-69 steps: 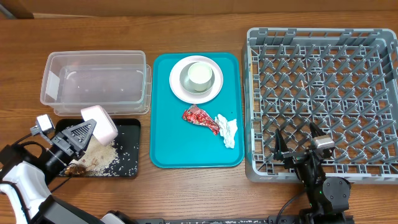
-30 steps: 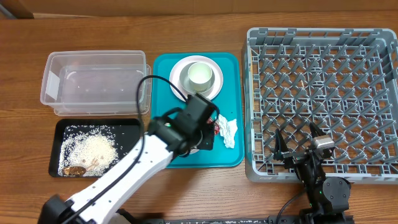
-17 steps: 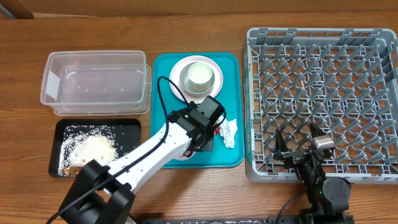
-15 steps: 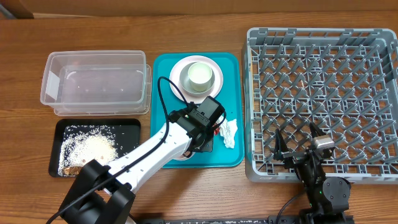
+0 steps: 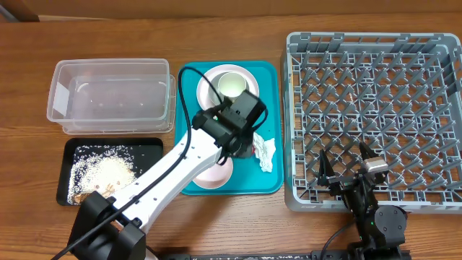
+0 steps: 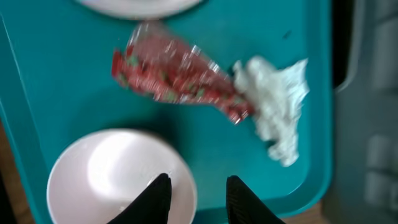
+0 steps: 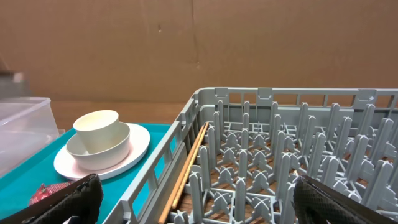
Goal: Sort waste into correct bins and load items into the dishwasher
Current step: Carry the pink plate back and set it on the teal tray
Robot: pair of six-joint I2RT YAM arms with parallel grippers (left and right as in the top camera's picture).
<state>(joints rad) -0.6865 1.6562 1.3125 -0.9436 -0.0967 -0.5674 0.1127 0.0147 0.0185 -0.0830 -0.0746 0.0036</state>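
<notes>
L gripper [image 6: 198, 196] jaws a bit apart over bowl [image 6: 112, 180] rim, gripping nothing — R gripper [image 7: 196, 190] spread wide, empty

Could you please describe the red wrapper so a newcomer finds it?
Start at the teal tray mid-table. On it, between the plate and a lone bowl, lies the wrapper. It alone is shiny red, touching a white napkin.

The red wrapper [image 6: 177, 78] is shiny and crinkled, the napkin [image 6: 277, 109] matt paper, the teal tray [image 6: 62, 93] smooth plastic.
</notes>
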